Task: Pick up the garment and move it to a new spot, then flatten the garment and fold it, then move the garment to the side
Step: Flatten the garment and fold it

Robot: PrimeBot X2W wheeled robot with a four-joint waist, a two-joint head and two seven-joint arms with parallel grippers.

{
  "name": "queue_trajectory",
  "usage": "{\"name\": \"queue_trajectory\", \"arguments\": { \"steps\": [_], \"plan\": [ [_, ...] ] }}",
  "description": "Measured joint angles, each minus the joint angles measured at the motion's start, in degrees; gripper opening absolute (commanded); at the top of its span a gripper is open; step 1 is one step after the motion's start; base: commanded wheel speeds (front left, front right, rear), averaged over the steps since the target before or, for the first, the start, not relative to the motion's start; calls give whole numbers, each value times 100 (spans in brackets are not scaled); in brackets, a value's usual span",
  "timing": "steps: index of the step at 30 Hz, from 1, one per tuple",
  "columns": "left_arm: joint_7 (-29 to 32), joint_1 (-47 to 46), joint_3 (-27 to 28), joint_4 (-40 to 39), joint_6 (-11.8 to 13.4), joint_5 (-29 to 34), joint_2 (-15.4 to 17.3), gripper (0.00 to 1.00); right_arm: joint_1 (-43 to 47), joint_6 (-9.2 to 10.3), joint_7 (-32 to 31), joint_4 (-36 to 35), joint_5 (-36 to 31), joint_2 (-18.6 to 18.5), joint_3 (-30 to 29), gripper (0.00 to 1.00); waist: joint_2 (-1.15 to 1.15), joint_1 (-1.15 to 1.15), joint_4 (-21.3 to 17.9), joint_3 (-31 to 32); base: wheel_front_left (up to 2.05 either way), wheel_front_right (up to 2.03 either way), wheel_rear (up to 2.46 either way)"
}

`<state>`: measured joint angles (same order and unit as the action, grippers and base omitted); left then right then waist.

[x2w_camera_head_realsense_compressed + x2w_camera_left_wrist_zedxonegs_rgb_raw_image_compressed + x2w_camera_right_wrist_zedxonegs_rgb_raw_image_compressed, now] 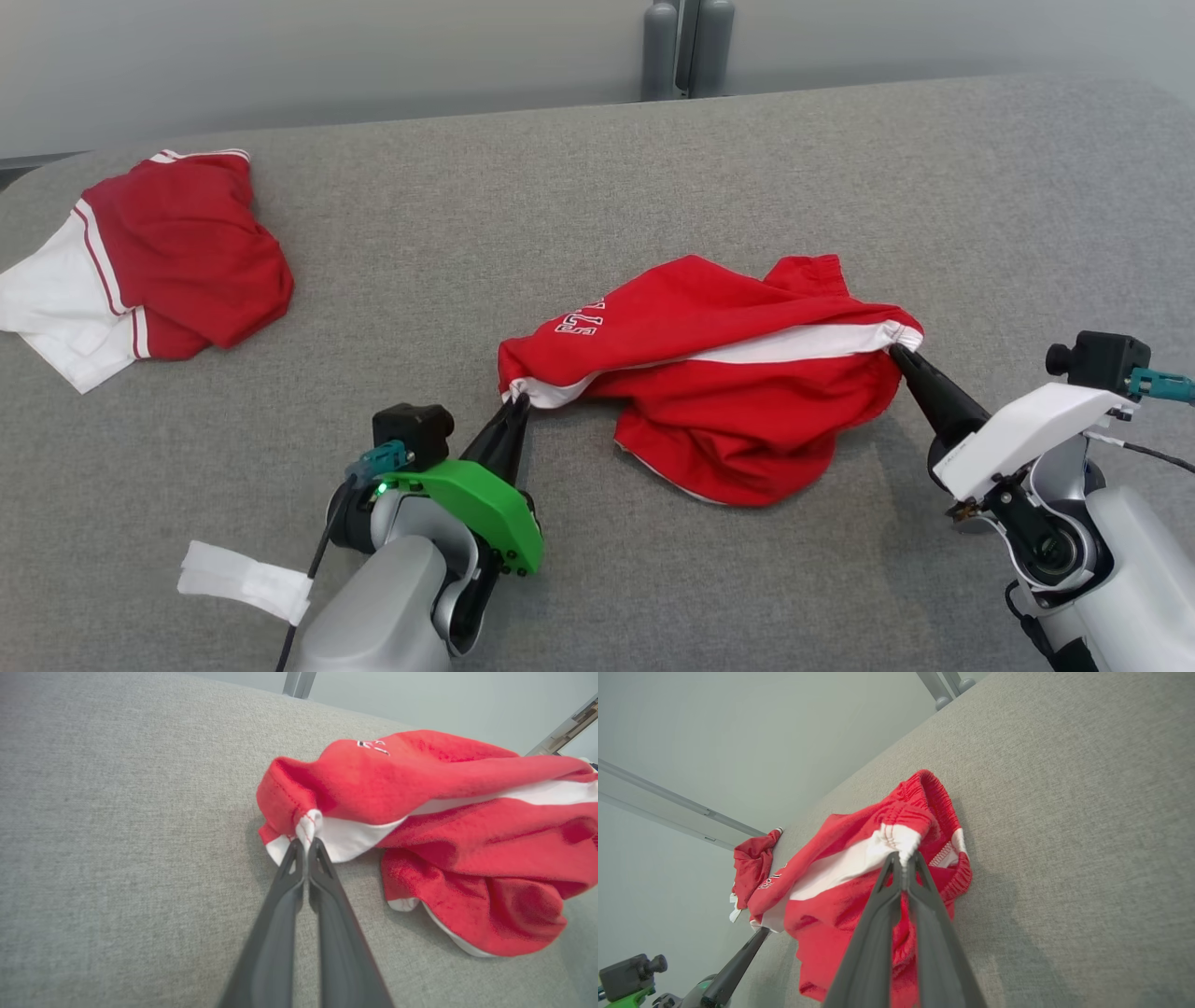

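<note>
The garment (719,373) is a pair of red shorts with a white side stripe, crumpled at the middle of the grey table. My left gripper (516,403) is shut on its left hem corner, and the left wrist view has the dark fingers pinching the white fabric of the garment (420,807) at the left gripper (306,844). My right gripper (898,352) is shut on the right end of the white stripe at the waistband. In the right wrist view the garment (859,868) is bunched at the right gripper (903,858). The cloth sags between the two grips.
A second red and white garment (154,261) lies crumpled at the far left of the grey cloth-covered table (653,168), and it is also seen as the second garment (752,863). A white strip (243,581) hangs off my left forearm. Grey posts (686,47) stand behind the table's far edge.
</note>
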<state>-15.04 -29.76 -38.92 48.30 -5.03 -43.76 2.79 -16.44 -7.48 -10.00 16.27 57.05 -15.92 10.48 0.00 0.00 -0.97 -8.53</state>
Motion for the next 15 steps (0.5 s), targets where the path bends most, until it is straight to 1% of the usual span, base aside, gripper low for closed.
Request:
{"name": "queue_trajectory", "arguments": {
  "steps": [3, 8, 15],
  "plan": [
    [0, 35, 267, -232, -1, 191, 1, 0, -32, 0, 48, -47, -3, -51, 3, 0, 0, 1, 13, 26, 0, 0, 0],
    [0, 94, 754, -780, -53, 680, 51, 0, -69, 0, 155, -264, -102, -240, -51, 0, 0, 1, 34, 125, 0, 0, 0],
    [0, 116, 1181, -1728, -151, 1151, 313, 0, -180, 0, 101, -873, -404, -548, -160, 0, 0, 1, 47, 397, 0, 0, 0]
  ]
}}
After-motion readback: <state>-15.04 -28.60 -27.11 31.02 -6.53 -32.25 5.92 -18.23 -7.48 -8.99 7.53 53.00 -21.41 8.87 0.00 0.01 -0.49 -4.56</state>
